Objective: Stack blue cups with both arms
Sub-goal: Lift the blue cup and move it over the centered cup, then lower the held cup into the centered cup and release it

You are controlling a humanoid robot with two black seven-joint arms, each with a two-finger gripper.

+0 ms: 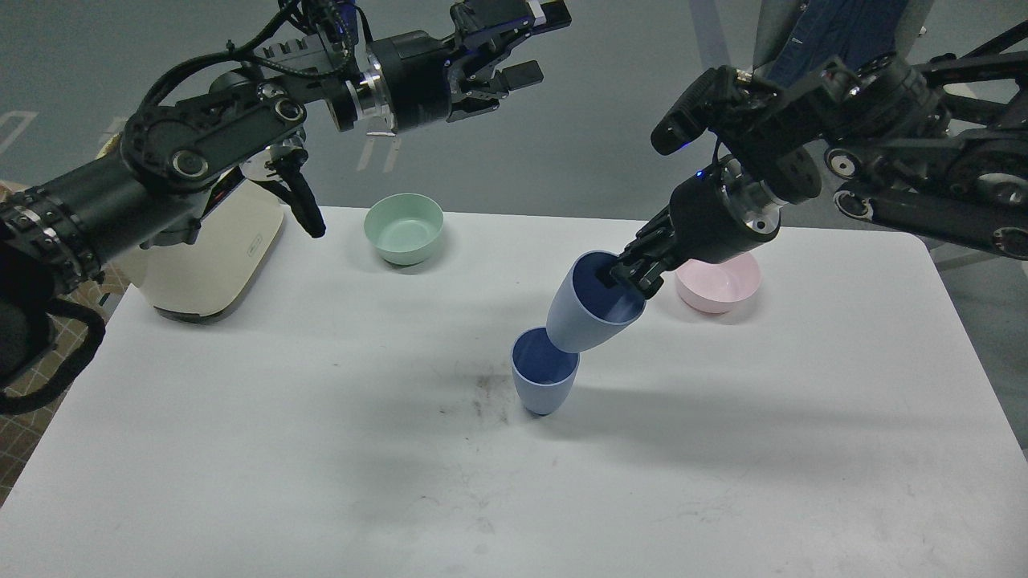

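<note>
Two blue cups sit at frame centre on the white table (723,449): the lower cup (544,377) stands upright and empty; the upper cup (593,309), tilted, overlaps its rim. The right gripper (630,269) is clamped on the upper cup's rim. The left gripper (514,48), upper left, is spread apart, holding nothing. Mint-green bowl (403,229) and pink bowl (717,282): both empty.

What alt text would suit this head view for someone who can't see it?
The right hand holds a tilted blue cup by its rim over an upright blue cup on a white table; the left hand hovers open, raised.
</note>
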